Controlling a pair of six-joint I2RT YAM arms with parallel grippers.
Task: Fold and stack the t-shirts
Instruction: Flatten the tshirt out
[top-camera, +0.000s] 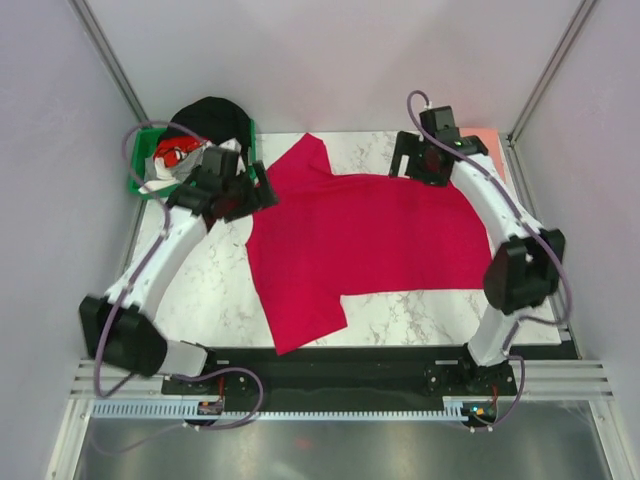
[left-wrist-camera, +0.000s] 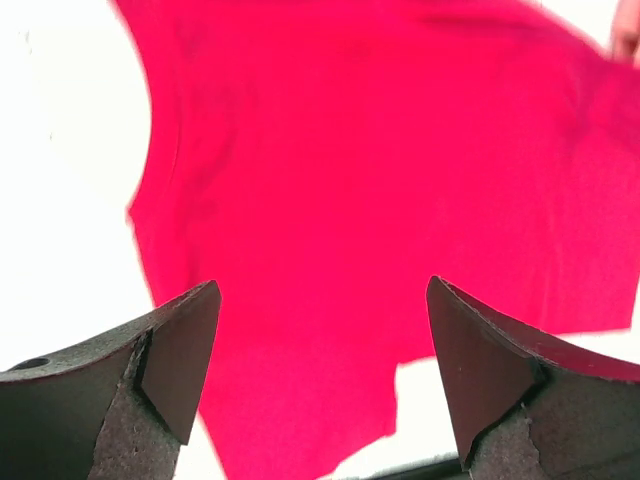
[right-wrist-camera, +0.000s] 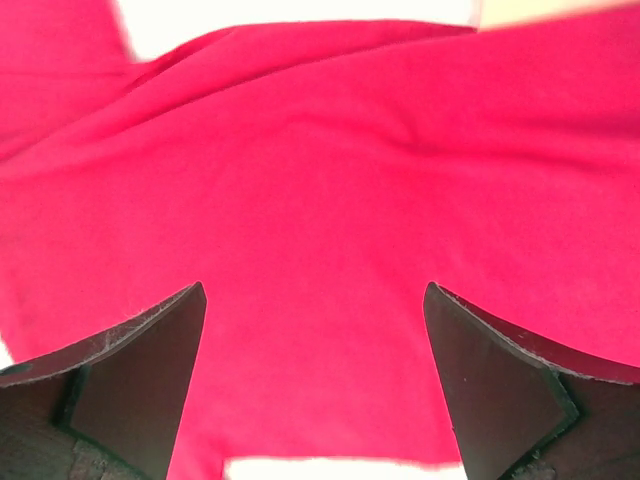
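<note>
Currently red t-shirt lies flat, long axis running from under the left fingers to under the right fingers, both spread wide, empty, equally near.

Seen from above, only a salmon corner of the pink t-shirt shows at two o'clock on the desk. The rest is out of sight by the right arm. The green bin at ten o'clock holds a black, red and white jumble too small to identify. Both wrist views crop the red t-shirt at their edges, softly blurred.
</note>
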